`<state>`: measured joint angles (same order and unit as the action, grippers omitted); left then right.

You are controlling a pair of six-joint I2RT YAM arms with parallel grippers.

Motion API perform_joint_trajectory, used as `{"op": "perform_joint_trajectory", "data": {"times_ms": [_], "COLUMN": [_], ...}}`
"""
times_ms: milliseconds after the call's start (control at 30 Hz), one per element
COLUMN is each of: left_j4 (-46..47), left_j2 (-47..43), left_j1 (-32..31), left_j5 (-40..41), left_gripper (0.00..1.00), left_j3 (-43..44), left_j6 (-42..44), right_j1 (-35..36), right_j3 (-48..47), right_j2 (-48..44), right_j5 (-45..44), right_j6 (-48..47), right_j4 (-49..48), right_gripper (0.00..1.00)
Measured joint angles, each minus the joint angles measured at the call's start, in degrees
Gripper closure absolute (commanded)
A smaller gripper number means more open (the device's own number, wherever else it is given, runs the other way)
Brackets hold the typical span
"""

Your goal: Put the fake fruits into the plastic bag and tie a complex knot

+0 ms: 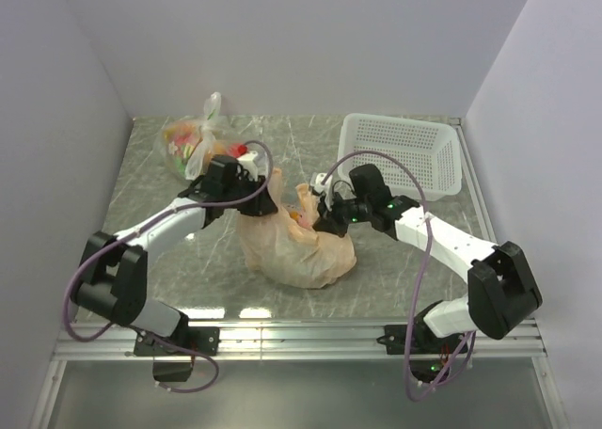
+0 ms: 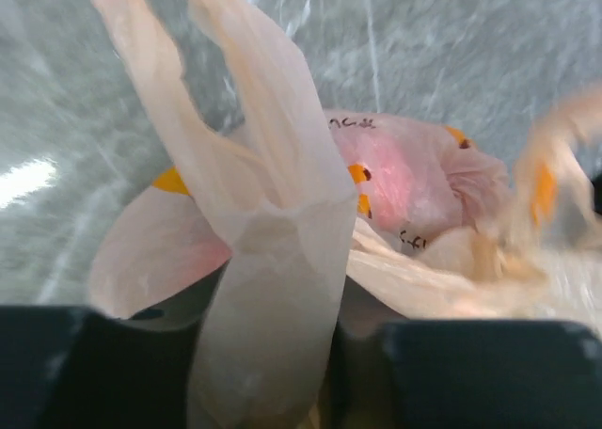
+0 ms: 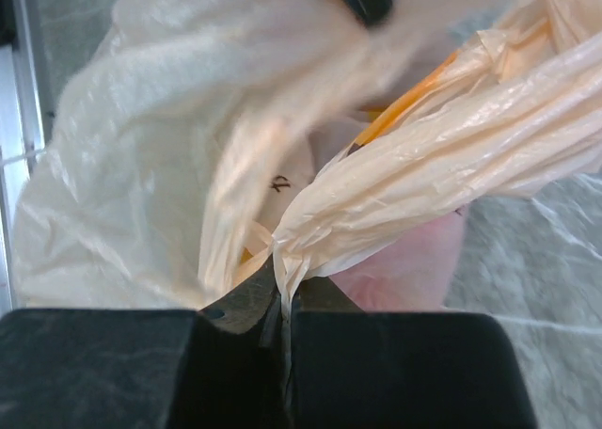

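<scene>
The peach-orange plastic bag (image 1: 296,246) lies bulging in the middle of the table. The fake fruits are inside it and show only as pink-red shapes through the film in the left wrist view (image 2: 404,180) and the right wrist view (image 3: 404,260). My left gripper (image 1: 256,180) is at the bag's upper left, closing on the flat left loop handle (image 2: 273,288), which runs up from between its fingers. My right gripper (image 1: 322,213) is at the bag's upper right, shut on the bunched right handle (image 3: 395,189), pinched at its tip (image 3: 287,293).
A clear bag of mixed fruits with white handles (image 1: 193,142) lies at the back left, just behind the left gripper. A white perforated basket (image 1: 404,156) stands at the back right. White walls enclose the table on three sides.
</scene>
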<state>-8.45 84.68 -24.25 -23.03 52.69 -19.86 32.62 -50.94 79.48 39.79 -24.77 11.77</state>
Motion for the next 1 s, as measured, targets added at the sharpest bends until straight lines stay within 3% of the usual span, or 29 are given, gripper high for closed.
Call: {"op": "perform_joint_trajectory", "data": {"times_ms": [167, 200, 400, 533, 700, 767, 900, 1000], "left_j4": [3.9, 4.8, 7.3, 4.5, 0.0, -0.5, -1.0, -1.5], "left_j2": [-9.8, -12.0, -18.6, -16.7, -10.4, -8.9, -7.1, -7.1], "left_j1": [3.3, 3.3, 2.8, 1.1, -0.3, -0.3, -0.3, -0.5], "left_j5": [-6.7, -8.9, -25.0, -33.1, -38.7, -39.5, -40.6, -41.3], "left_gripper": [0.95, 0.96, 1.00, 0.99, 0.99, 0.99, 0.99, 0.97], "left_j3": [-3.8, -4.4, -6.0, -5.5, -1.8, -1.0, -0.1, 0.0], "left_j6": [4.0, 5.2, 15.1, 23.4, 30.2, 31.4, 32.5, 33.1], "right_j1": [-3.6, -4.2, -5.3, -5.0, -3.0, -2.4, -2.1, -2.1], "right_j3": [-0.2, -0.3, -4.6, -8.1, -10.1, -10.1, -10.1, -10.1], "right_j2": [-0.5, -0.5, 0.3, 1.6, 1.7, 1.7, 1.7, 1.7], "right_j5": [0.6, 1.0, 5.2, 9.4, 13.4, 14.6, 15.7, 16.0], "right_j6": [5.2, 6.5, 13.4, 14.9, 10.2, 8.1, 3.5, 2.2], "right_j4": [-0.6, -0.3, 1.5, 2.5, 6.4, 7.7, 10.5, 11.0], "right_gripper": [1.00, 1.00, 1.00, 1.00, 1.00, 0.89, 0.76, 0.73]}}
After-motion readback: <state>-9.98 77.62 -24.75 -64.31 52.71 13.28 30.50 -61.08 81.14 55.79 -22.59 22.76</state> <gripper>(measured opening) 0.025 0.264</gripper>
